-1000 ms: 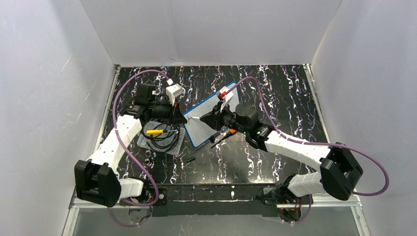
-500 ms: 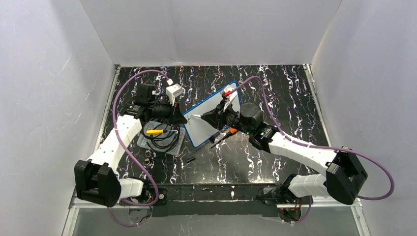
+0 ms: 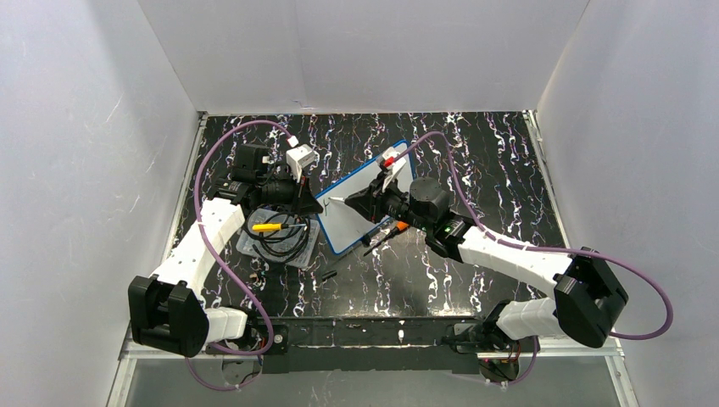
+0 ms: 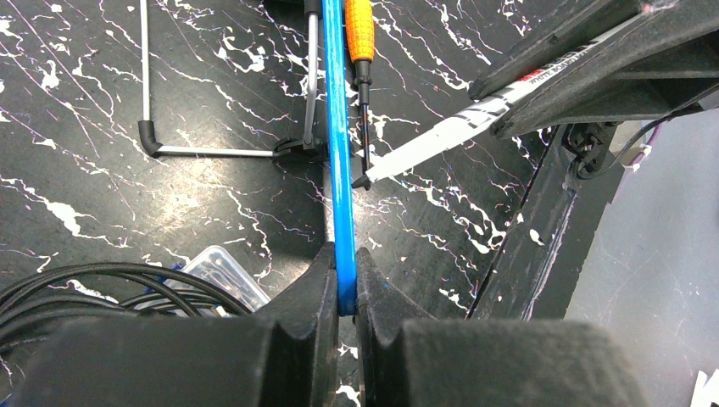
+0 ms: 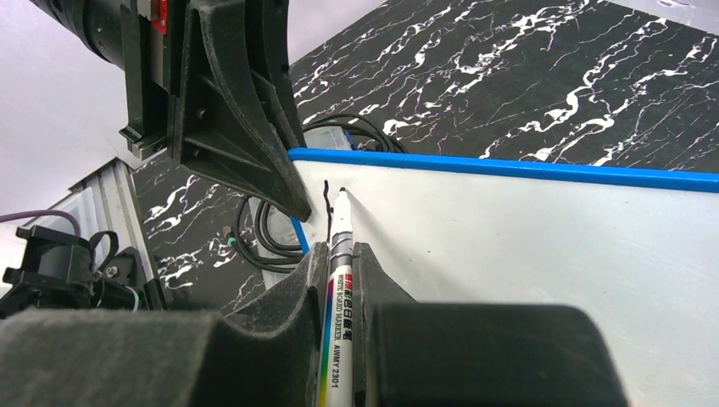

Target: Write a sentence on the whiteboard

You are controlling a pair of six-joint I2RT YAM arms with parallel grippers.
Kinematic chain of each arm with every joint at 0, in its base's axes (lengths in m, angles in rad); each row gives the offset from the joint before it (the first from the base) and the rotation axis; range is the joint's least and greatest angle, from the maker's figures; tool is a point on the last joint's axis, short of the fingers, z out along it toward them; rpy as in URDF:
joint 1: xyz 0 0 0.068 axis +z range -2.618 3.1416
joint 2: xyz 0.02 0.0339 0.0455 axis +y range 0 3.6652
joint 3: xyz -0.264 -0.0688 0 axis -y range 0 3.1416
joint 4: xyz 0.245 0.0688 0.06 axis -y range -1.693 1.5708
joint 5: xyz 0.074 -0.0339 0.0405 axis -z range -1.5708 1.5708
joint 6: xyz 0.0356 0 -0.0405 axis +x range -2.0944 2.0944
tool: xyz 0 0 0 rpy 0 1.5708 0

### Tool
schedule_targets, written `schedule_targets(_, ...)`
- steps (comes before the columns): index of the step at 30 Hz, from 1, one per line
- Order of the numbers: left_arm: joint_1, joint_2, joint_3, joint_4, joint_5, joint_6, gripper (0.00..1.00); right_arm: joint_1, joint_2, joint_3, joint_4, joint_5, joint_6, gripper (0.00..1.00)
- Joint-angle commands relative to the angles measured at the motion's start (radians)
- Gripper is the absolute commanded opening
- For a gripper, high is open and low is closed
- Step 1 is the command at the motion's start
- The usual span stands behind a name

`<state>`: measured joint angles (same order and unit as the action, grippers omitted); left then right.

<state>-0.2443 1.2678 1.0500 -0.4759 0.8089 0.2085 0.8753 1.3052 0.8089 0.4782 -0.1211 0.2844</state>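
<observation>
Slightly shifted, right claw clamps the marker; left claw pinches the whiteboard, sentence mostly hidden.

The left arm comes up from its base at the near left corner, its white link slanting away from me. At the wrist it bends and reaches rightward toward the middle. The left gripper points that way, both black fingers pinched tight on the blue rim of the whiteboard, one on each face. The right arm folds at a dark elbow out on the right, then runs a long white link leftward and away. The right gripper faces the left one, near it but apart, with its fingers closed around the marker, whose tip juts out ahead.
</observation>
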Motion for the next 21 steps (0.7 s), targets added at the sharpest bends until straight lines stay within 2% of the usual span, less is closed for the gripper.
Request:
schedule_targets(1,-0.003,-0.018,0.029,-0.050,0.096,-0.021,0.00,-0.001,0.003,0.043,0.076,0.027,-0.013,0.01)
schedule_targets(21,-0.004,-0.021,0.031,-0.049,0.099,-0.020,0.00,-0.001,0.008,-0.015,0.015,0.029,-0.007,0.01)
